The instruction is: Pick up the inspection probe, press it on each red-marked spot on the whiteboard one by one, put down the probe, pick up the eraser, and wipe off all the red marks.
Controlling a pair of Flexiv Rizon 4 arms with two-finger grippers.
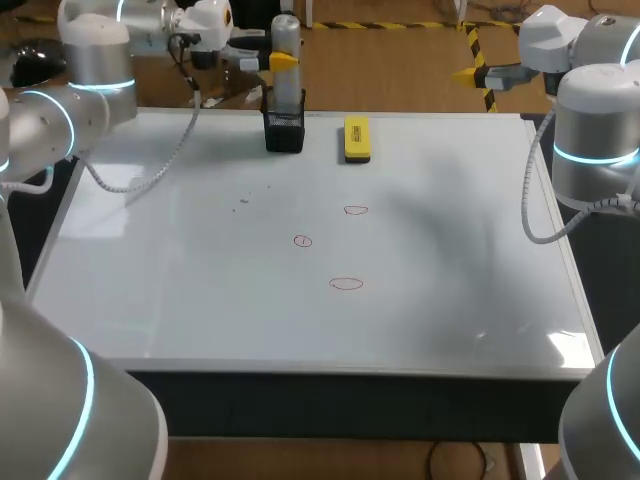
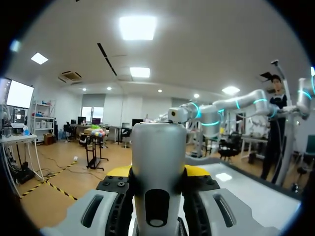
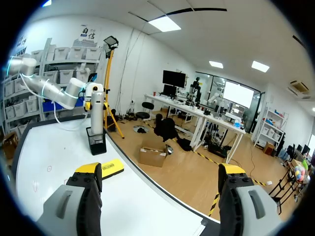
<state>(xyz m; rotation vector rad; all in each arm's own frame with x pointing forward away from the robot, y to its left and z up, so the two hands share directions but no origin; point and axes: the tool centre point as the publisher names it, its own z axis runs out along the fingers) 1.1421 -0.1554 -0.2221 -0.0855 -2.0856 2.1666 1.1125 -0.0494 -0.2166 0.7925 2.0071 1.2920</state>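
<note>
Grabs the probe (image 1: pixel 285 40) tight with the left gripper (image 1: pixel 284 62), one yellow tip on each side of the grey tube, right above the black holder (image 1: pixel 284 132). Bends the left arm (image 1: pixel 100 60) in from the holder's left side, with the wrist lying flat and the gripper pointing sideways. Stands the probe straight up, with its low end still inside the holder. Up close in the left wrist view, squeezes the probe from both sides, with its round top poking out past the fingers (image 2: pixel 117 173).

Holds the right gripper (image 3: pixel 160 172) wide open, with nothing between its yellow tips. Has it up high, well off to the holder's right and past the far edge of the whiteboard (image 1: pixel 180 280). Stands the right arm (image 1: pixel 595 130) up tall on that side, with the wrist turned toward the holder.

Has the yellow eraser (image 1: pixel 356 138) lying flat on the whiteboard, just to the right of the holder, not touching it. Shows three red marks (image 1: pixel 346 284) on the whiteboard, on the near side of the holder and a bit to its right, well apart from it.
</note>
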